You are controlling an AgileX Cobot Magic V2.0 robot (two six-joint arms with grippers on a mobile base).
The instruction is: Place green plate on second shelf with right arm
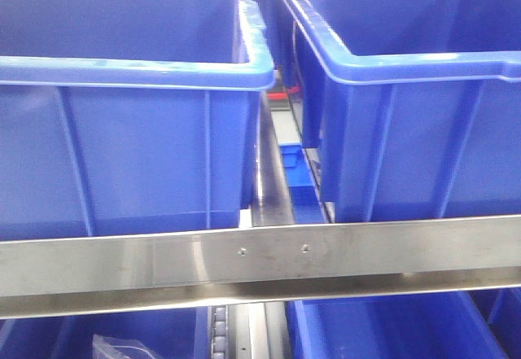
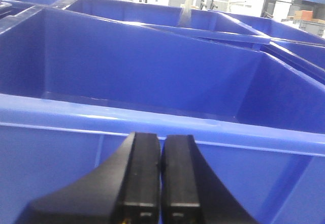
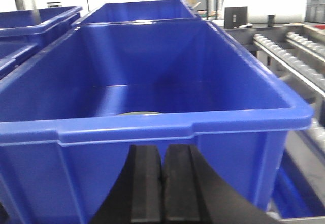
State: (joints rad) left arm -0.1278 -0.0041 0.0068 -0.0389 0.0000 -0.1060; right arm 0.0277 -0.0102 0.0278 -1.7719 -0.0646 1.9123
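Approach step. Right jaws [image 3: 162, 183] together, empty, just short of blue crate [image 3: 152, 127]; pale sliver [image 3: 139, 114] beyond rim, possibly green plate. Left jaws [image 2: 161, 183] together, idle. Next: open, reach over rim.

Bright overhead light — soft blur

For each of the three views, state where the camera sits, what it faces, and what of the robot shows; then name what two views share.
Exterior front-facing: looks at two blue plastic crates above a steel shelf rail; no robot parts.
Left wrist: behind the shut left gripper, facing a crate's interior.
Right wrist: behind the shut right gripper, facing a crate holding a pale sliver, perhaps the green plate.
Shared: both wrist views show closed black fingers before a crate rim.
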